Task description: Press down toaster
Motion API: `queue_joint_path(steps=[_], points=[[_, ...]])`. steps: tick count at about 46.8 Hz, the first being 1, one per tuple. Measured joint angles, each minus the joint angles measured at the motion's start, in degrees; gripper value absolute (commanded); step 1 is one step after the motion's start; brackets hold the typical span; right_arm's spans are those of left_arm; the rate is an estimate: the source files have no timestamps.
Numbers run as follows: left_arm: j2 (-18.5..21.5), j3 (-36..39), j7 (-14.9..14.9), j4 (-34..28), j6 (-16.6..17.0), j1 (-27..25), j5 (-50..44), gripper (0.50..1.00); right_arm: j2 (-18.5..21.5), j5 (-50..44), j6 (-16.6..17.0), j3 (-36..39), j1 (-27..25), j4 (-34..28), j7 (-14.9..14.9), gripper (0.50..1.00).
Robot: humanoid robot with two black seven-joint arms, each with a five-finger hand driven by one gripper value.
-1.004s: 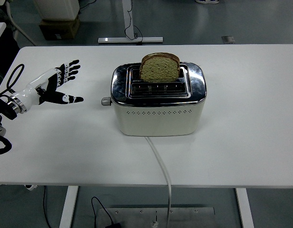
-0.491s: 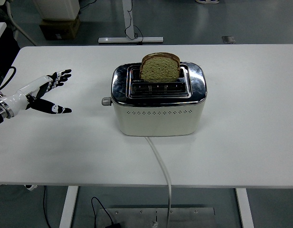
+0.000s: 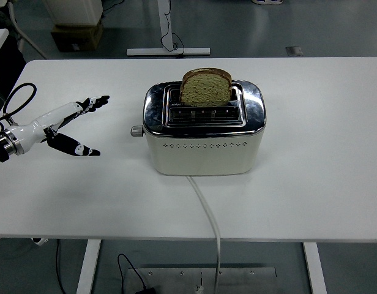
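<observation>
A grey floor with the metal feet of other furniture and a cardboard box lies behind the white rectangular worktop (image 3: 323,184), which fills most of the view. Near the middle of the worktop, a little closer to its far edge, stands the cream-bodied toaster with a shiny chrome top (image 3: 204,128), its long side facing the near edge. A brown-crusted slice of bread (image 3: 205,87) stands upright in the rear slot, most of it rising above the chrome. The small grey lever knob (image 3: 136,130) sticks out of the toaster's left end, and a white power cord (image 3: 207,211) runs from the front base across the worktop and drops over the near edge. The left robot hand (image 3: 65,125), white with black fingers, reaches in from the left edge and hangs above the worktop, released and holding nothing, fingers stretched towards the toaster and the thumb splayed towards the near edge. It is well apart from the lever knob.
</observation>
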Motion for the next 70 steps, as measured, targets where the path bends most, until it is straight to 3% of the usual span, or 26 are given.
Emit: queue_joint_path(steps=[7,17,25,60,70], points=[[2.0,0.2,-3.1,-1.5,4.6,1.4,4.8,1.0,0.0,0.0,0.0,0.0,0.0,0.0,0.0,0.998],[4.3,0.2,-7.3,-1.5,5.1,1.7,5.6,1.0,0.0,0.0,0.0,0.0,0.0,0.0,0.0,0.998],[4.2,1.5,-8.4,-1.5,5.1,1.9,7.1,1.0,0.0,0.0,0.0,0.0,0.0,0.0,0.0,0.998],[1.8,5.4,-8.1,-1.3,5.0,0.0,8.9,1.0,0.0,0.0,0.0,0.0,0.0,0.0,0.0,0.998],[0.4,6.0,-8.4,-1.2,6.0,0.2,13.2,1.0,0.0,0.0,0.0,0.0,0.0,0.0,0.0,0.998]])
